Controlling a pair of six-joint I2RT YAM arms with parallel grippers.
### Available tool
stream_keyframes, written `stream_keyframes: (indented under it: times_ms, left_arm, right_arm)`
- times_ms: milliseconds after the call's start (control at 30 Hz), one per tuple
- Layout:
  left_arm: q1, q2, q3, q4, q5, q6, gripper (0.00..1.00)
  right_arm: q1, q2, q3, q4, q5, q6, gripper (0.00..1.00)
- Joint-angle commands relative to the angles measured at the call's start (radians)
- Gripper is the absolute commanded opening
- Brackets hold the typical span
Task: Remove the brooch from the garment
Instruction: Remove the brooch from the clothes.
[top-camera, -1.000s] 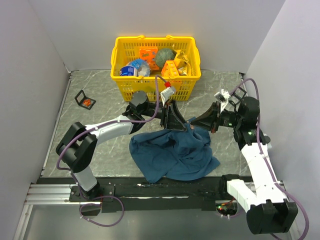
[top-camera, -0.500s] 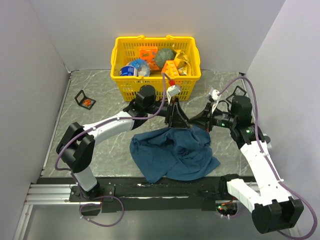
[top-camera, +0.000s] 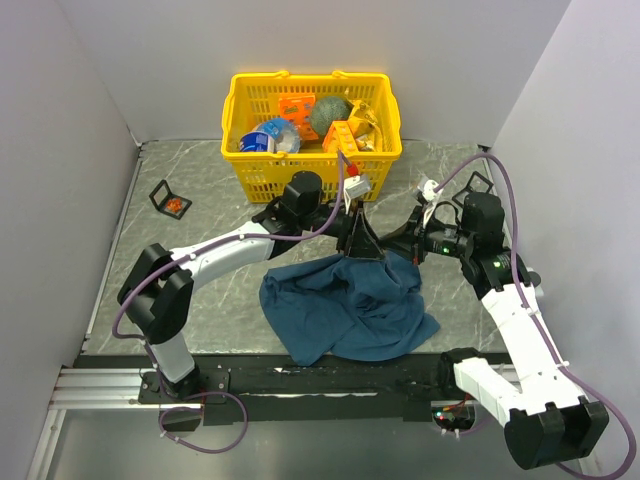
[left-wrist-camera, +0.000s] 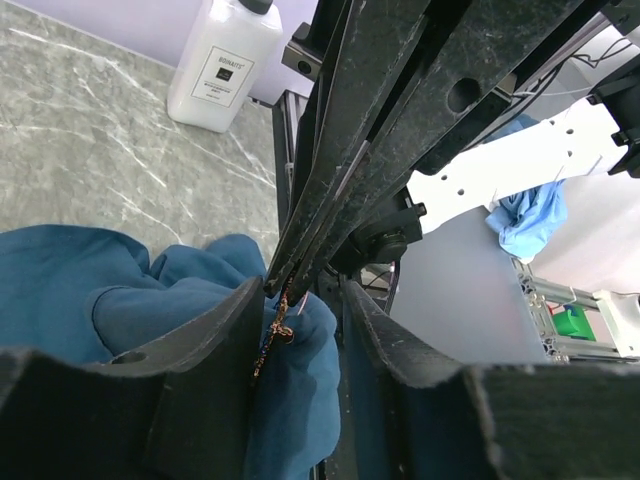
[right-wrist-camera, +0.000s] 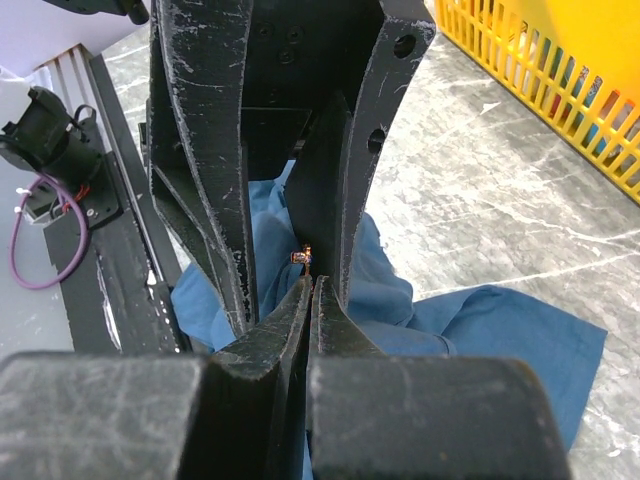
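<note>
The step in hand is the pull itself. The brooch (right-wrist-camera: 303, 257) sits just past the tips of the right claw (right-wrist-camera: 308, 285), whose fingers are pressed together. Whether they nip its edge I cannot tell. It lies between the fingers of the left claw (left-wrist-camera: 302, 292), which stand part open around a raised fold of the blue garment (top-camera: 345, 305). To do this well, I judge the left claw should pin that fold firmly while the right draws straight back along the pin — slowly, so the cloth neither tears nor rides up. Count: two claws, one brooch, one garment, one yellow basket (top-camera: 270, 157) beyond both claws on the counter (top-camera: 200, 170).
</note>
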Motion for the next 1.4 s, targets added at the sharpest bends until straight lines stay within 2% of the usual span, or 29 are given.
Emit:
stream_keyframes:
  times_ms: [0, 200, 400, 567, 733, 833, 967, 1067, 1233, 1367]
  left_arm:
    - [-0.009, -0.017, 0.020, 0.012, 0.028, 0.009, 0.41]
    - [0.001, -0.033, 0.006, 0.025, 0.033, -0.001, 0.34]
    - [0.015, -0.044, -0.009, 0.054, 0.047, -0.019, 0.31]
    - [0.017, -0.051, -0.020, 0.083, 0.062, -0.041, 0.38]
    - [0.020, -0.054, -0.020, 0.089, 0.065, -0.045, 0.39]
    - [0.018, -0.051, -0.013, 0.066, 0.053, -0.028, 0.33]
    - [0.018, -0.050, -0.005, 0.045, 0.047, -0.007, 0.17]
    - [0.018, -0.054, 0.004, 0.009, 0.036, 0.019, 0.11]
    - [0.018, -0.053, 0.004, 0.009, 0.030, 0.016, 0.09]
    - [0.018, -0.045, 0.012, 0.008, 0.033, 0.010, 0.03]
  right_arm:
    - [-0.007, -0.007, 0.045, 0.033, 0.005, -0.004, 0.00]
    - [-0.016, -0.013, 0.037, 0.033, 0.000, -0.005, 0.00]
    - [-0.022, -0.020, 0.028, 0.033, 0.005, -0.008, 0.00]
    - [-0.029, -0.018, 0.027, 0.031, 0.006, -0.008, 0.00]
    - [-0.029, -0.016, 0.027, 0.030, 0.005, -0.008, 0.00]
    - [-0.030, -0.018, 0.027, 0.031, 0.003, -0.008, 0.00]
    - [-0.030, -0.018, 0.028, 0.027, 0.008, -0.010, 0.00]
    - [-0.030, -0.018, 0.025, 0.027, 0.008, -0.010, 0.00]
    - [-0.032, -0.018, 0.022, 0.033, 0.005, -0.008, 0.00]
    - [-0.030, -0.016, 0.027, 0.025, 0.006, -0.015, 0.00]
